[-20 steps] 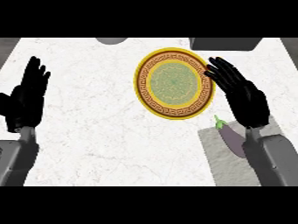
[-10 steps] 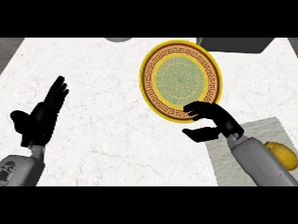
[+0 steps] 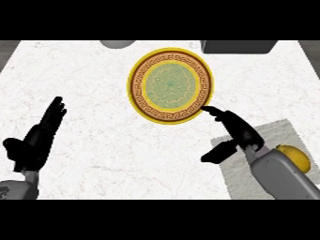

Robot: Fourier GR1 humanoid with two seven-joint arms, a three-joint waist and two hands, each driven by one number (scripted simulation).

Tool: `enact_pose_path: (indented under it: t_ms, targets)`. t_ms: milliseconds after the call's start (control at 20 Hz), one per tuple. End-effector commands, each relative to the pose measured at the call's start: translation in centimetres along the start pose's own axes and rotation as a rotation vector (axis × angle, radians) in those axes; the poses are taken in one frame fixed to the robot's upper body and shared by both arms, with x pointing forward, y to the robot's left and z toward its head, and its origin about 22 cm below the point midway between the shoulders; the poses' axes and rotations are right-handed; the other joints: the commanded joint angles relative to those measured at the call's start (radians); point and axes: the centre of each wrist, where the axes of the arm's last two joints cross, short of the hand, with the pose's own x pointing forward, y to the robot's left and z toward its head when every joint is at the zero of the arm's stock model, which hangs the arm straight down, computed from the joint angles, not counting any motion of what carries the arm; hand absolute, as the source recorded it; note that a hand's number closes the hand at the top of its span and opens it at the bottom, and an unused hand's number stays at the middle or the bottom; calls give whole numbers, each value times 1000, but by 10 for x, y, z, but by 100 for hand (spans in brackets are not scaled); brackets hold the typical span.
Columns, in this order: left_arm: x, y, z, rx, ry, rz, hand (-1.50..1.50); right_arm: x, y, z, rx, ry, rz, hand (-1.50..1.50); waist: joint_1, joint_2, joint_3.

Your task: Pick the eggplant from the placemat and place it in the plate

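The round plate [image 3: 171,86], yellow-rimmed with a brown patterned band and a green centre, lies on the white counter at upper middle with nothing on it. My right hand [image 3: 236,132] is open just below and right of the plate's rim, fingers stretched toward it and thumb spread low. It hovers over the far left corner of the grey placemat [image 3: 287,131]. No eggplant shows in this view; my right forearm [image 3: 281,174] covers much of the mat. My left hand [image 3: 37,139] rests open at the left, fingers up.
A yellow rounded fruit [image 3: 295,158] sits on the placemat beside my right forearm. A grey rounded object [image 3: 117,43] and a dark grey box [image 3: 239,46] stand at the counter's far edge. Darker floor shows past both side edges.
My right hand has dropped from beside the plate to the placemat's corner, curling midway and now stretched out. The eggplant seen a second ago is out of sight. The left hand sank lower.
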Motion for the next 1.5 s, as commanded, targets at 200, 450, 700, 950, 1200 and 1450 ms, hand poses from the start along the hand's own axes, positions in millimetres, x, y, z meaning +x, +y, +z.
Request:
enact_pose_path:
  t_ms: [200, 450, 700, 950, 1200, 1450]
  targets:
    - [-11, -4, 11, -29, 10, -21, 0, 32, -59, 4, 40, 160, 309, -150, 12, 1, 0]
    - [9, -11, -5, -18, -8, 6, 0, 66, -61, -1, 223, 282, 507, -150, 14, 1, 0]
    - [7, 6, 0, -20, 1, 6, 0, 54, -64, -12, 344, 408, 551, -150, 8, 1, 1]
    - [-3, -4, 7, -29, 2, 14, 0, 56, -56, -23, 370, 502, 613, -150, 11, 1, 1]
    - [-12, -6, 18, -18, -3, 3, 0, 48, -67, -25, 375, 539, 660, -150, 10, 0, 1]
    - [-7, 11, 7, -19, 8, -7, 0, 33, -52, -28, 446, 568, 705, -150, 0, -1, 1]
